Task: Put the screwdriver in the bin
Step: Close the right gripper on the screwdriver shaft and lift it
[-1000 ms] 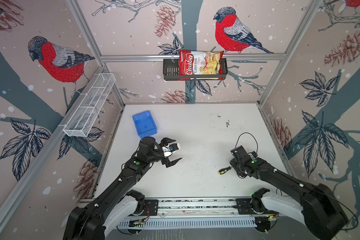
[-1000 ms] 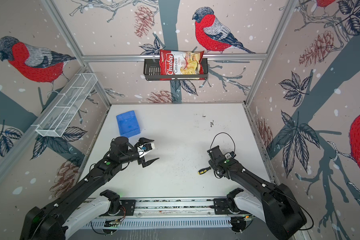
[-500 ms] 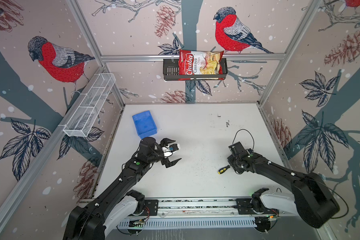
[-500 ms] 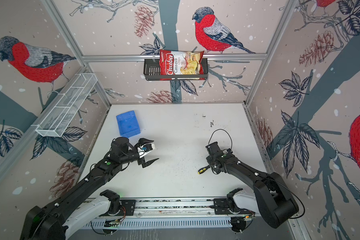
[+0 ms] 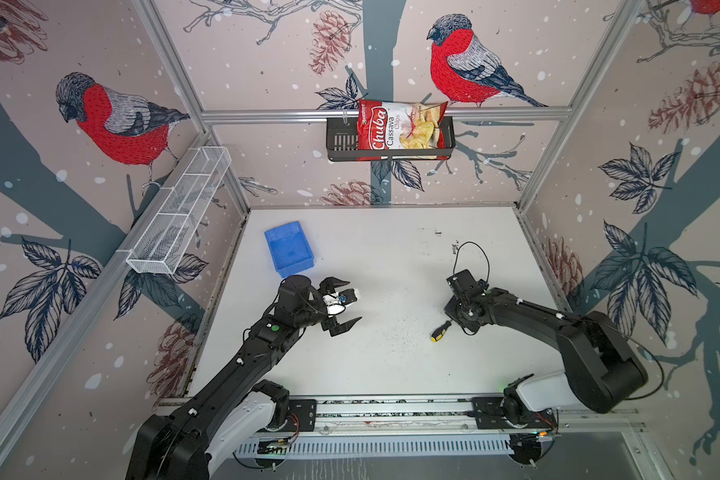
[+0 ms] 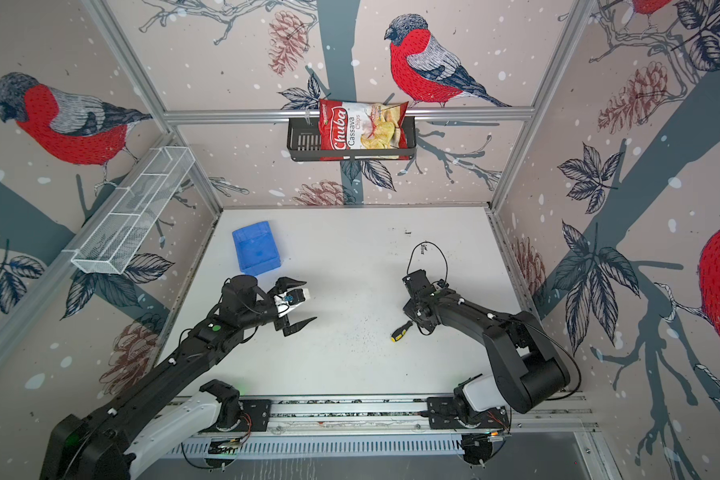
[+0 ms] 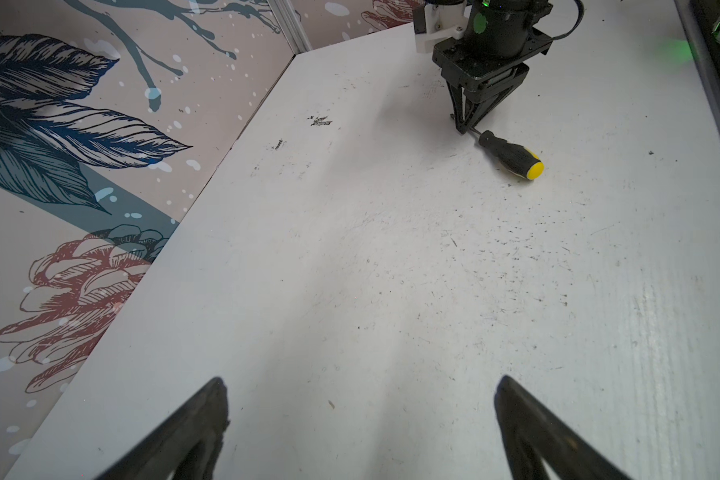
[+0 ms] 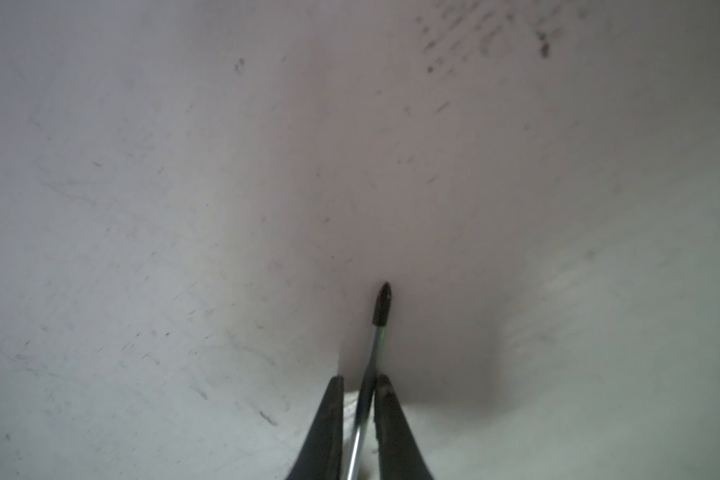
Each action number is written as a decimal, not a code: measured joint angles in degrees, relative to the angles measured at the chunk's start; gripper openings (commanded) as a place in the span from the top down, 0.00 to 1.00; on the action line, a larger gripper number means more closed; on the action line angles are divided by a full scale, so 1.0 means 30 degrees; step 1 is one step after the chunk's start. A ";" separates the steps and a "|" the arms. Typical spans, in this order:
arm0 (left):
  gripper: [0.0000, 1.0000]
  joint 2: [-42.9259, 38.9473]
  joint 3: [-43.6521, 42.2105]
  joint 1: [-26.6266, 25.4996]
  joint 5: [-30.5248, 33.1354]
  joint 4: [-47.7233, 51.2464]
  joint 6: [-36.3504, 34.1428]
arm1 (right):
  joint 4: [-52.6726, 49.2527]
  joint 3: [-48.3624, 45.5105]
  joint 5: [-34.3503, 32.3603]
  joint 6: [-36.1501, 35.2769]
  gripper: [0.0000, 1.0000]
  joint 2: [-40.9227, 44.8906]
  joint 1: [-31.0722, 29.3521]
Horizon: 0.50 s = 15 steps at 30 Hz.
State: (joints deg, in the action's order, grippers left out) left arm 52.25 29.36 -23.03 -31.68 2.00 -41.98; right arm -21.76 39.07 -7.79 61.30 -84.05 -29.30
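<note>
Two arms work over a white table point(image 5: 391, 365). The left gripper point(image 5: 352, 301) hangs above the table with its jaws spread wide, holding nothing. It is close to the near side of the blue bin point(image 5: 296, 269), which sits toward the table's far left corner. The right gripper point(image 7: 466, 129) points down at the table's right half, its fingers point(image 8: 327, 419) drawn nearly together astride the thin metal shaft of the screwdriver point(image 5: 440, 331). One finger lies against the shaft and a sliver of gap shows at the other, so whether the pinch is complete cannot be told. The screwdriver lies flat on the table, yellow-capped black handle toward the near edge, well apart from the bin.
</note>
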 measured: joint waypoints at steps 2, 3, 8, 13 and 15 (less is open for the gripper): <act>0.02 -0.0066 -0.0044 0.0000 0.0058 0.0007 0.0000 | -0.0284 0.0262 -0.0109 -0.0364 0.86 -0.0364 -0.0131; 0.02 -0.0087 -0.0058 0.0000 0.0073 0.0007 0.0000 | -0.0430 0.0408 -0.0189 -0.0437 0.88 -0.0517 -0.0182; 0.02 -0.0189 -0.0175 0.0000 0.0080 0.0007 -0.0007 | -0.1064 0.1166 -0.0452 -0.0940 0.96 -0.1195 -0.0248; 0.01 -0.0233 -0.0189 0.0000 0.0080 0.0007 -0.0007 | -0.1566 0.1690 -0.0459 -0.1027 0.99 -0.1377 -0.0240; 0.02 -0.0233 -0.0189 0.0000 0.0080 0.0000 -0.0007 | -0.1632 0.1756 -0.0423 -0.1166 0.99 -0.1355 -0.0226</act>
State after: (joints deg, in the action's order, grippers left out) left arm 51.55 28.80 -23.03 -31.44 2.00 -42.00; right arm -26.65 44.34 -9.06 57.80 -88.12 -29.98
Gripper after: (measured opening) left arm 0.985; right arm 0.071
